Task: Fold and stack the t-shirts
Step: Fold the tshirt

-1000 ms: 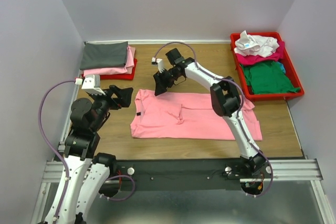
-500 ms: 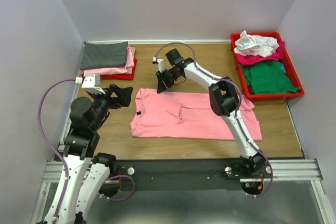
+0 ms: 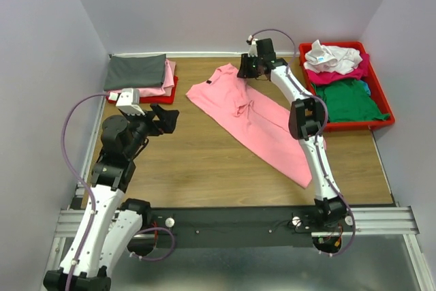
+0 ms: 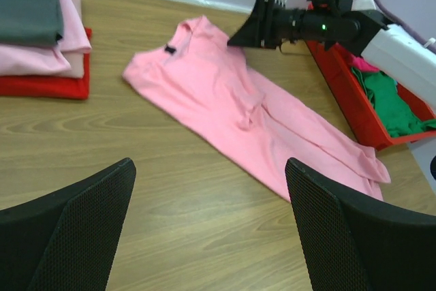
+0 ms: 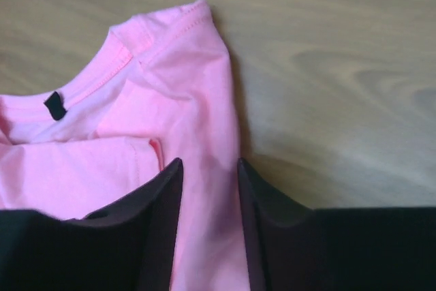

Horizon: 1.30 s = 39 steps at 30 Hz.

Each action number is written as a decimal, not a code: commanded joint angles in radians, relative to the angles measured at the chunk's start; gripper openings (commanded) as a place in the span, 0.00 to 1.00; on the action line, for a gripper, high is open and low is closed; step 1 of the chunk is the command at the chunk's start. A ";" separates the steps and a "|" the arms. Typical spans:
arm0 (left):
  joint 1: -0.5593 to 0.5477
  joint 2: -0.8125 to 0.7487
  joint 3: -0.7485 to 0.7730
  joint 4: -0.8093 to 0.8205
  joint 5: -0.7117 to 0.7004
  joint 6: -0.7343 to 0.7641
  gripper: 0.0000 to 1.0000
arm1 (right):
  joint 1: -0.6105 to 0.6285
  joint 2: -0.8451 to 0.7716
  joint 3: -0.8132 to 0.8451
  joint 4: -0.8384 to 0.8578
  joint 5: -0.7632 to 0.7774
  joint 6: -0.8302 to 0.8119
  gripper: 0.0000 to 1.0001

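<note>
The light pink t-shirt (image 3: pixel 255 117) lies flat and diagonal across the table, its collar with the dark neck tag (image 3: pixel 208 81) at the back left. My right gripper (image 3: pixel 244 71) is low at the shirt's far shoulder. In the right wrist view its fingers (image 5: pixel 174 185) stand partly apart, and the pink cloth (image 5: pixel 194 86) runs loose between them, not pinched. My left gripper (image 3: pixel 169 119) hovers wide open over bare wood left of the shirt, holding nothing. From the left wrist I see the shirt (image 4: pixel 225 100) and the right gripper (image 4: pixel 238 35) beyond it.
A folded dark grey t-shirt (image 3: pixel 136 71) tops folded pink ones (image 3: pixel 146 90) on a red tray (image 3: pixel 169 97) at the back left. A red tray (image 3: pixel 344 126) at the back right holds white (image 3: pixel 330 56), magenta (image 3: pixel 340 74) and green (image 3: pixel 349 100) t-shirts. Walls close three sides.
The right gripper has carried the shirt's shoulder to the back right, turning the shirt from level to diagonal, and its jaws have come closer together. The left arm has shifted slightly right.
</note>
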 commanded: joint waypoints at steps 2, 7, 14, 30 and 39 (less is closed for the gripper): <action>0.001 0.142 -0.077 0.169 0.109 -0.128 0.96 | 0.010 0.033 0.073 0.106 0.085 0.002 0.67; -0.015 0.479 -0.028 0.264 0.100 -0.203 0.81 | -0.018 -0.194 -0.113 0.097 0.002 -0.168 0.96; -0.097 0.912 0.193 0.269 -0.053 -0.272 0.66 | -0.026 -0.676 -0.644 0.082 -0.156 -0.523 1.00; -0.149 1.460 0.714 -0.042 -0.319 -0.251 0.49 | -0.033 -1.530 -1.548 0.011 -0.113 -0.673 1.00; -0.126 1.551 0.879 -0.157 -0.365 -0.185 0.00 | -0.036 -1.591 -1.602 -0.089 -0.138 -0.846 1.00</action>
